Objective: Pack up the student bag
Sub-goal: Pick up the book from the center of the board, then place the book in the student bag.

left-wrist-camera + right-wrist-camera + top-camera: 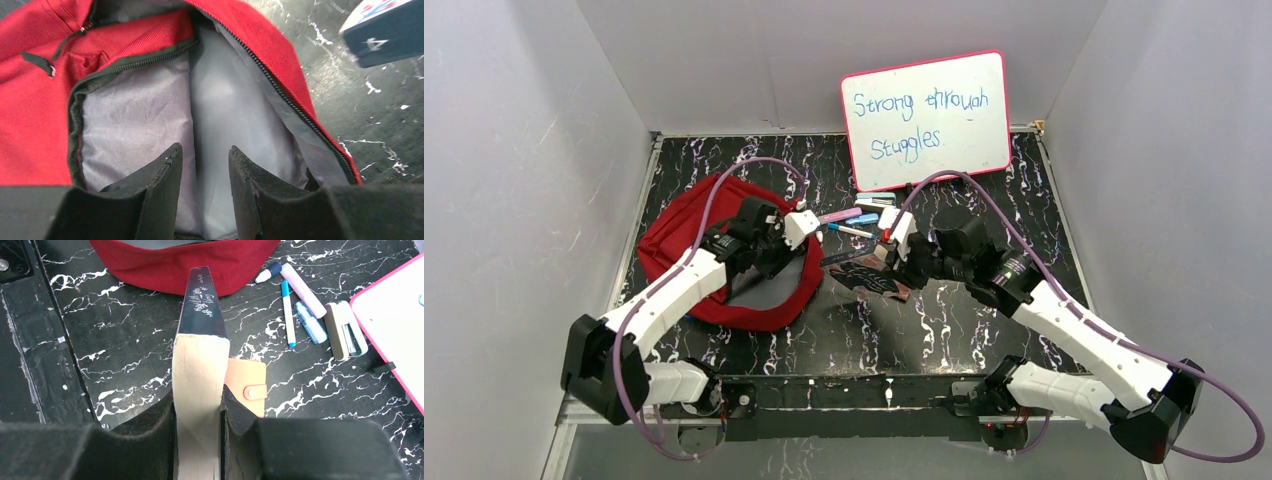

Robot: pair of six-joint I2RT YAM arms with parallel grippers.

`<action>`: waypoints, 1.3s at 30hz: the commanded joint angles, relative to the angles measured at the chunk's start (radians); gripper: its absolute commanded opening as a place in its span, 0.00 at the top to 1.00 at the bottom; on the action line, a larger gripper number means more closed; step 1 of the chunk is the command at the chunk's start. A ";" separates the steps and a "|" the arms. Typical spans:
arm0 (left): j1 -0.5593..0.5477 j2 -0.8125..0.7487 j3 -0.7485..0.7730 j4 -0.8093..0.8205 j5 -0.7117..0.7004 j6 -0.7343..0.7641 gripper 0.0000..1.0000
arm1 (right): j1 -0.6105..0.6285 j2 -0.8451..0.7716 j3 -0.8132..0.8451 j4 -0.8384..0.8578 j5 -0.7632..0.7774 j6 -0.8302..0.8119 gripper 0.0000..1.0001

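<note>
The red student bag (674,235) lies on the left of the table, unzipped, its grey lining (140,115) showing. My left gripper (782,258) hangs over the bag's mouth. In the left wrist view it (205,150) is open, with only lining behind the gap. My right gripper (890,262) is to the right of the bag, shut on a dark-covered book (200,300) with cream page edges. The book is held edge-up, pointing at the bag's red rim (165,260). One corner of the book (387,30) shows past the bag's zipper.
A tan wallet (247,385) lies under the book. A blue pen (287,310), a pink highlighter (302,287), a light blue marker (310,322) and a stapler (345,330) lie beside it. A pink-framed whiteboard (929,120) leans at the back. White walls close in the table.
</note>
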 commanded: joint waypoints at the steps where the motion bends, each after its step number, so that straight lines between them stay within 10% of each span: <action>1: 0.007 0.034 0.034 -0.028 -0.059 0.047 0.62 | 0.004 -0.053 -0.004 0.121 -0.005 0.011 1.00; 28: -0.014 0.253 -0.055 0.110 -0.296 0.032 0.59 | 0.004 -0.120 -0.060 0.165 0.021 0.013 1.00; 39: -0.024 0.106 0.034 0.162 -0.259 -0.087 0.58 | 0.004 -0.118 -0.065 0.171 0.023 0.013 1.00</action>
